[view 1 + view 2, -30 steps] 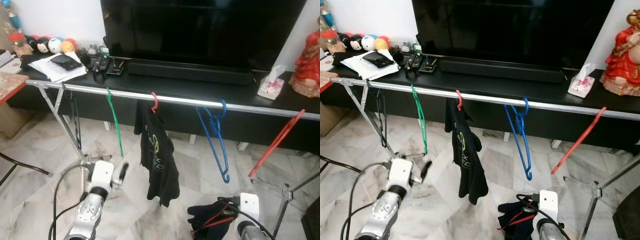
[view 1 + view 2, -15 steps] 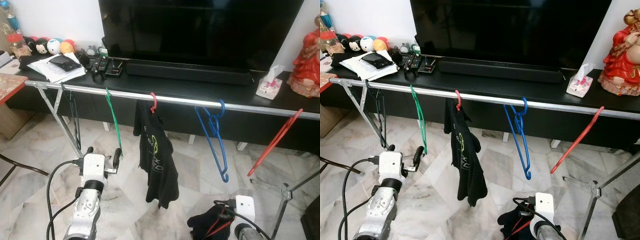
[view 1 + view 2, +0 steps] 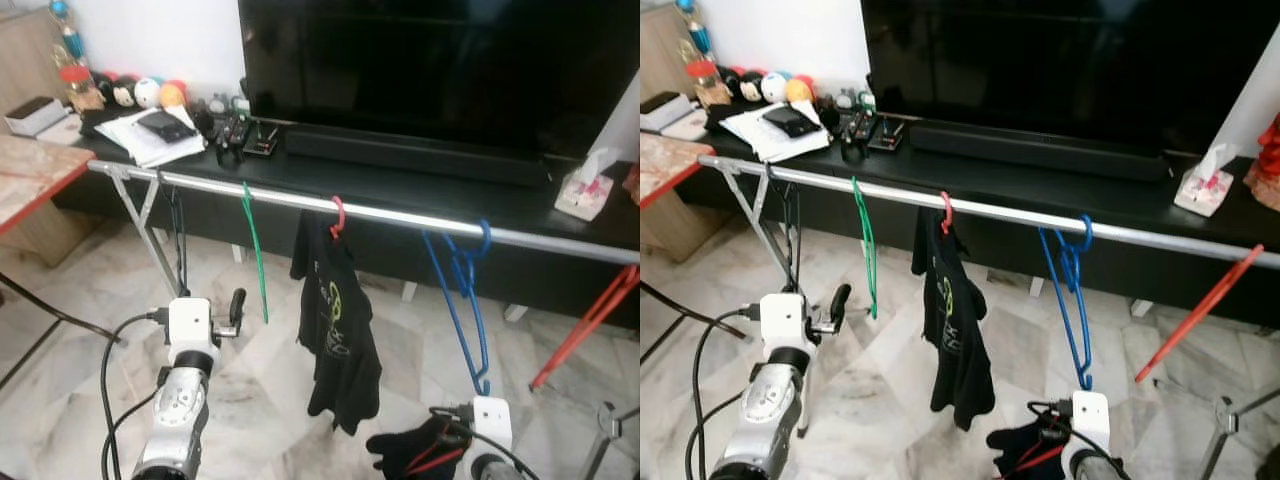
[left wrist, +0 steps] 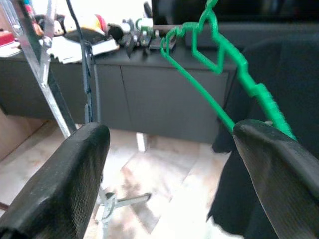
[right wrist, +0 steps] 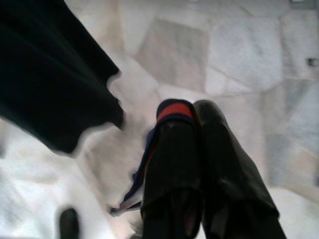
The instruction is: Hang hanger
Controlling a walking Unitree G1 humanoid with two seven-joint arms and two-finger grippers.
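The right gripper (image 5: 192, 164) has its jaws pinching a dark cloth (image 3: 415, 455) with red-striped trim, low near the floor, well under the long silver metal rail (image 3: 400, 217). The left gripper (image 4: 169, 164) hangs spread, empty, by the thin green plastic hanger (image 3: 255, 255).

Risk: the cloth sliding out mid-lift, or snagging the blue plastic hanger (image 3: 462, 300). The right wrist view confirms the pinch; the head views are too distant.

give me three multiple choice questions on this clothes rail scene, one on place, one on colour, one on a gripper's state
1. Where does the black t-shirt hang?
A. between the green hanger and the blue hanger
B. on the tv stand
C. on the floor

2. What colour is the empty hanger right of the shirt?
A. yellow
B. blue
C. white

3. What state is the left gripper in?
A. shut on the rail
B. shut on a cloth
C. open

Answers: 1 A, it hangs on the rail between them; 2 B, its wire is blue; 3 C, the left wrist view shows its fingers wide apart.
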